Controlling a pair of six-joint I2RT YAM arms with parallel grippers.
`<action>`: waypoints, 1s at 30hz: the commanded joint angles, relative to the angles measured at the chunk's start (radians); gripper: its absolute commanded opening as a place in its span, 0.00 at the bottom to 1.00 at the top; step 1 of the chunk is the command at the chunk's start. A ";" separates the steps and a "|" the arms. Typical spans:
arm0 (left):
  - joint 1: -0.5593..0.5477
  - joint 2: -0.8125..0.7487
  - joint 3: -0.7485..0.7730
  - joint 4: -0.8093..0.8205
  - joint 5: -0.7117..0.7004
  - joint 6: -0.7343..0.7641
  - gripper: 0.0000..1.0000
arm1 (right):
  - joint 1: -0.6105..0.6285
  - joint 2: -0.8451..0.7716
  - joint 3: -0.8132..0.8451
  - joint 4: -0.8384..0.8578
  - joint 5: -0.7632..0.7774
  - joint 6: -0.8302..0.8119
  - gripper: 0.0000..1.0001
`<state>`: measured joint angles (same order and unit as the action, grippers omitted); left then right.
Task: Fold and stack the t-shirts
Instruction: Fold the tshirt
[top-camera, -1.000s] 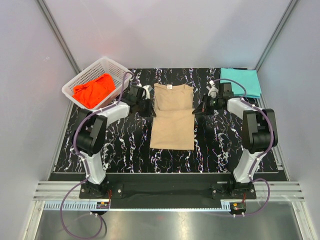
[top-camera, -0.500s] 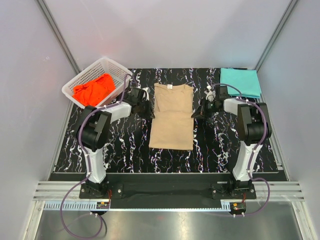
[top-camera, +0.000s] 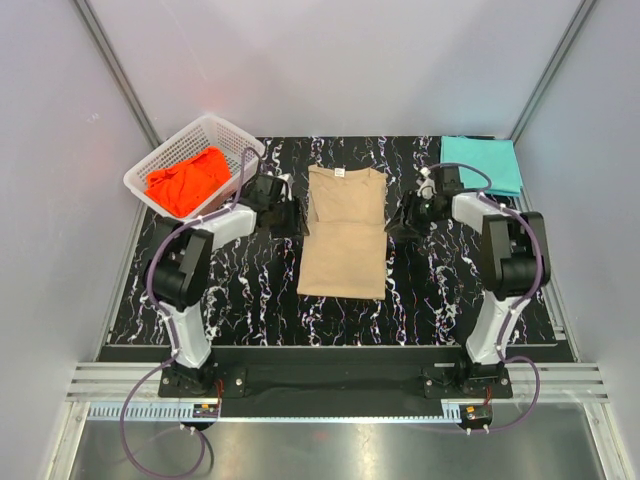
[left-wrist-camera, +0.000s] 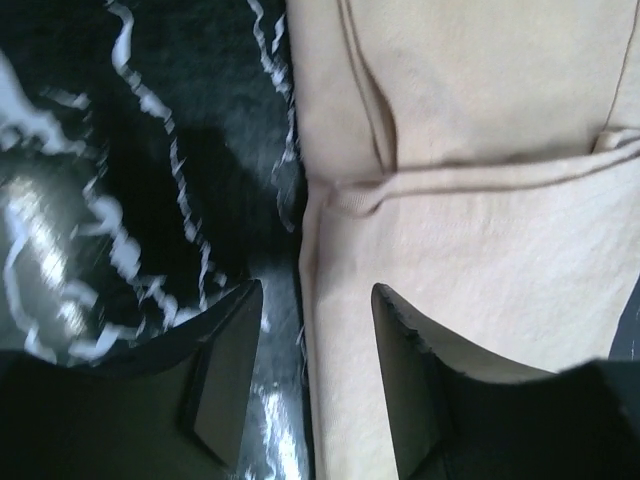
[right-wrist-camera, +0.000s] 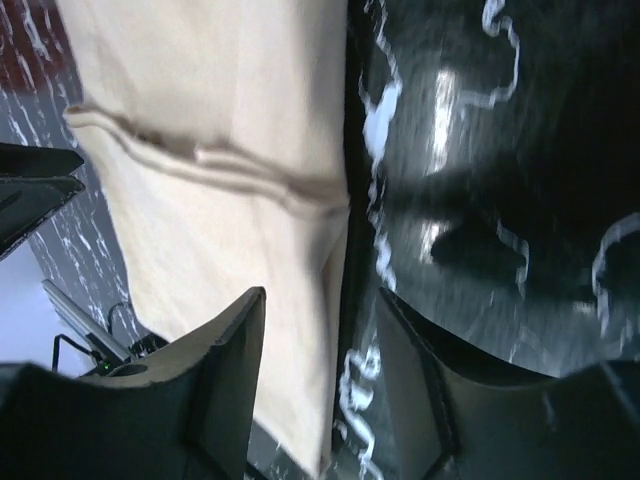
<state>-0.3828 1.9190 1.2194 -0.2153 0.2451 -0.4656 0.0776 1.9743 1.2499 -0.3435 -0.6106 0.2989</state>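
Observation:
The tan t-shirt (top-camera: 345, 232) lies flat mid-table, its lower part folded up so the hem crosses it (left-wrist-camera: 470, 150) (right-wrist-camera: 200, 130). My left gripper (top-camera: 288, 215) (left-wrist-camera: 317, 290) hovers at the shirt's left edge, jaws open, the cloth edge lying loose below the gap. My right gripper (top-camera: 400, 218) (right-wrist-camera: 320, 295) mirrors it at the right edge, open, gripping nothing. A folded teal t-shirt (top-camera: 482, 163) rests at the back right corner. The orange-red t-shirt (top-camera: 188, 180) sits crumpled in the basket.
A white lattice basket (top-camera: 222, 124) stands at the back left corner, close behind my left arm. The black marbled mat (top-camera: 250, 290) covers the table. Grey walls close in on both sides and the back.
Both grippers were shut at the tan shirt's sides and now stand open, having let go of the cloth. The arms shifted slightly; the shirt stays put.

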 joint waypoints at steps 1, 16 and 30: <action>0.005 -0.162 -0.056 -0.054 -0.075 -0.024 0.54 | -0.001 -0.175 -0.038 -0.130 0.097 0.045 0.56; -0.128 -0.324 -0.419 0.033 0.017 -0.120 0.54 | 0.072 -0.471 -0.444 -0.103 0.058 0.137 0.63; -0.139 -0.374 -0.526 0.030 -0.033 -0.146 0.47 | 0.174 -0.396 -0.544 -0.017 0.113 0.187 0.57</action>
<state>-0.5171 1.5574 0.7349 -0.1471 0.2573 -0.6125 0.2424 1.5669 0.7250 -0.3855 -0.5438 0.4755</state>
